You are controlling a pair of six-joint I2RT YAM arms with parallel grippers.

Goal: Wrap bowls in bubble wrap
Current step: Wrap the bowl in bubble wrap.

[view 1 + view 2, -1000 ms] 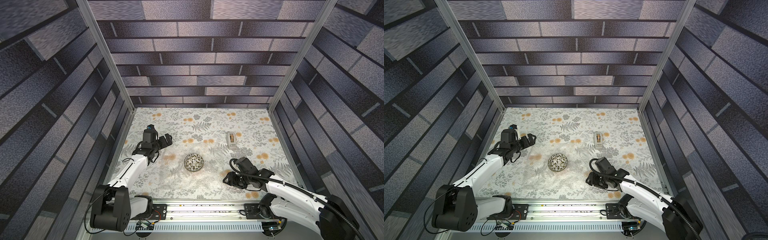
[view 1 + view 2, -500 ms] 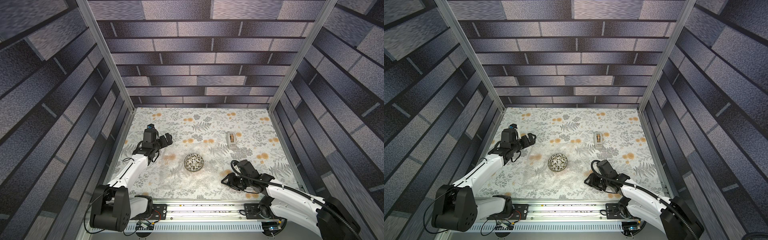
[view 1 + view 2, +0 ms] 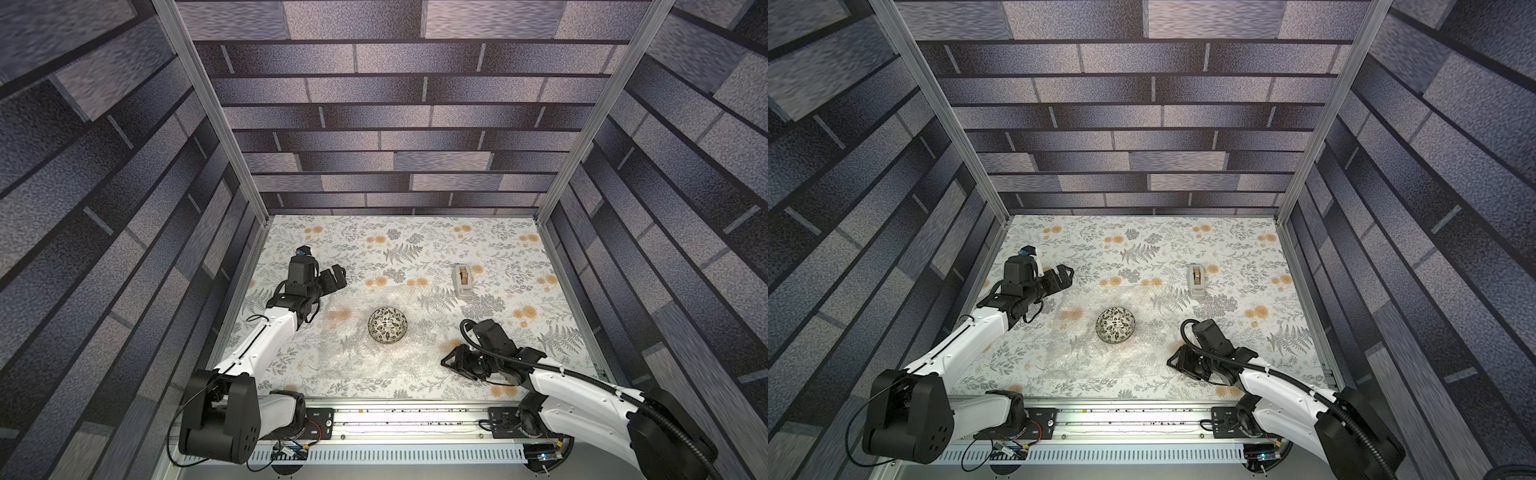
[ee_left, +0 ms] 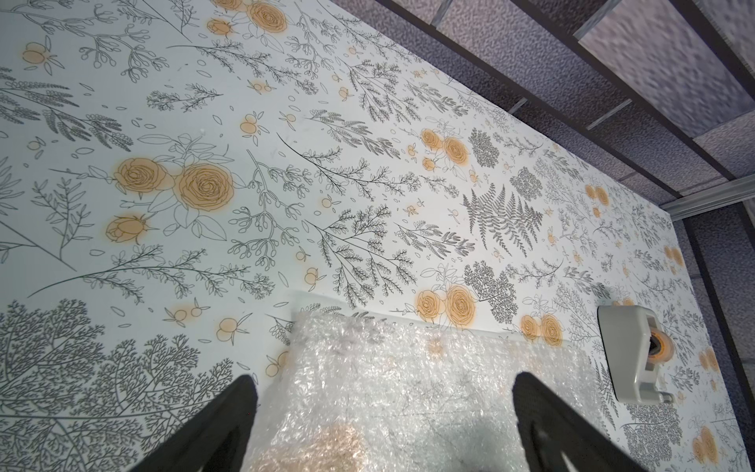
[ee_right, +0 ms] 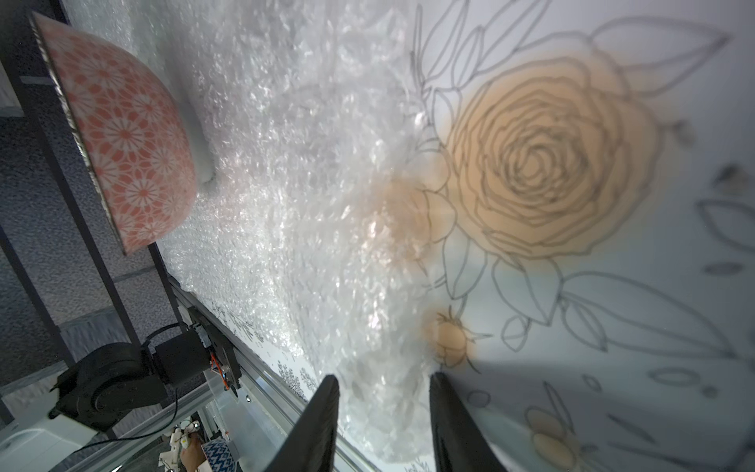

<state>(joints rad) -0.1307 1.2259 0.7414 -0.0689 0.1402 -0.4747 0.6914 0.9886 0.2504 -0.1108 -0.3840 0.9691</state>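
Right gripper [image 5: 382, 378] dropped forward, jaws narrowed, half-apart astride bubble wrap [image 3: 365, 361] edge, gripping nothing. Bowl [image 3: 387, 325] empty, mid-wrap, between both grippers. Left gripper [image 4: 384, 382] wide, empty, over wrap's far corner.

Grey brick-patterned walls [image 3: 374, 104]; floral tablecloth [image 3: 419, 235]

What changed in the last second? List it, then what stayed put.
The right gripper drew back toward the near rail and a little to its left. Its jaws narrowed but stand apart, astride the edge of the wrap. No grip shows, and nothing was let go. The left gripper, jaws wide, the bowl and the dispenser stayed put.
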